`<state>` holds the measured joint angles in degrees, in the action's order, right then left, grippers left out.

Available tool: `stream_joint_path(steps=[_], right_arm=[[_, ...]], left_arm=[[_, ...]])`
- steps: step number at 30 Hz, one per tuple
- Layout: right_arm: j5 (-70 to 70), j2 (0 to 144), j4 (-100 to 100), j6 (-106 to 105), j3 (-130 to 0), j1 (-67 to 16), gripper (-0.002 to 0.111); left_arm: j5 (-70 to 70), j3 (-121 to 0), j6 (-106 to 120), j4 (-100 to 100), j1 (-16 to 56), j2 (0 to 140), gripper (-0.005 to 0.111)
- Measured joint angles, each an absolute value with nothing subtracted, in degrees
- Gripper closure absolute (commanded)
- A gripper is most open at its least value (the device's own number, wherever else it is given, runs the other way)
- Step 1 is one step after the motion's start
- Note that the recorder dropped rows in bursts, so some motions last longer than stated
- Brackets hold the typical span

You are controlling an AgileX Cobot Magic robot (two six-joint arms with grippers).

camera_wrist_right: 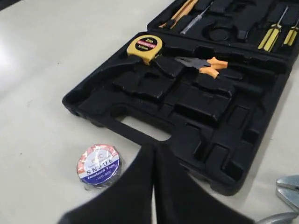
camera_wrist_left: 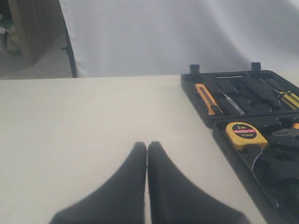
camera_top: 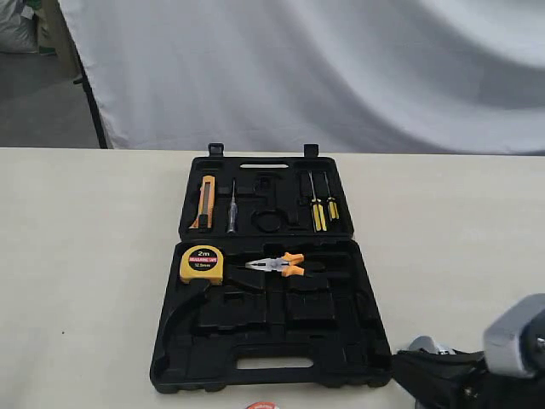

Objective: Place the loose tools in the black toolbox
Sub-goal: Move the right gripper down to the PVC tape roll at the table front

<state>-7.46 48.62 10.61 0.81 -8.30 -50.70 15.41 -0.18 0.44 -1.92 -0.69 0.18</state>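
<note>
The black toolbox lies open mid-table, its moulded front half partly unfilled. The small tape roll with the blue-white-red label lies flat on the table just in front of the box, barely showing at the exterior view's lower edge. My right gripper is shut and empty, beside the roll, near the box's front rim; the exterior view shows it by the front right corner. A silver tool end shows by the box; I cannot tell which tool. My left gripper is shut and empty over bare table left of the box.
In the box sit a yellow tape measure, orange-handled pliers, an orange utility knife, a small screwdriver and yellow-handled screwdrivers. A white curtain hangs behind the table.
</note>
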Motion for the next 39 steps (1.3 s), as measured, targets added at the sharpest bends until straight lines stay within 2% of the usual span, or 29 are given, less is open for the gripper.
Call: stream_joint_path(steps=[7,11,13,16,20,24,33,39], right_arm=[[-12.79,66.71,10.78,1.71,-13.22,-52.51,0.108],[-15.06,75.27,10.78,1.89,-16.79,-58.8,0.107],[-15.34,79.31,11.76,2.99,-18.77,-62.91,0.104],[-15.23,84.52,15.51,4.09,-21.05,-67.99,0.085],[-14.61,89.34,19.04,4.46,-24.07,-71.81,0.05],[-14.12,91.49,19.89,1.59,-28.23,-72.21,0.036],[-1.62,92.11,20.05,-6.49,-31.55,-72.21,0.036],[-0.62,92.11,20.05,-7.08,-31.55,-72.21,0.036]], left_arm=[[15.41,-0.18,0.44,-1.92,-0.69,0.18,0.106],[15.41,-0.18,0.44,-1.92,-0.69,0.18,0.106],[15.41,-0.18,0.44,-1.92,-0.69,0.18,0.106],[15.41,-0.18,0.44,-1.92,-0.69,0.18,0.106],[15.41,-0.18,0.44,-1.92,-0.69,0.18,0.106],[15.41,-0.18,0.44,-1.92,-0.69,0.18,0.106],[15.41,-0.18,0.44,-1.92,-0.69,0.18,0.106],[15.41,-0.18,0.44,-1.92,-0.69,0.18,0.106]])
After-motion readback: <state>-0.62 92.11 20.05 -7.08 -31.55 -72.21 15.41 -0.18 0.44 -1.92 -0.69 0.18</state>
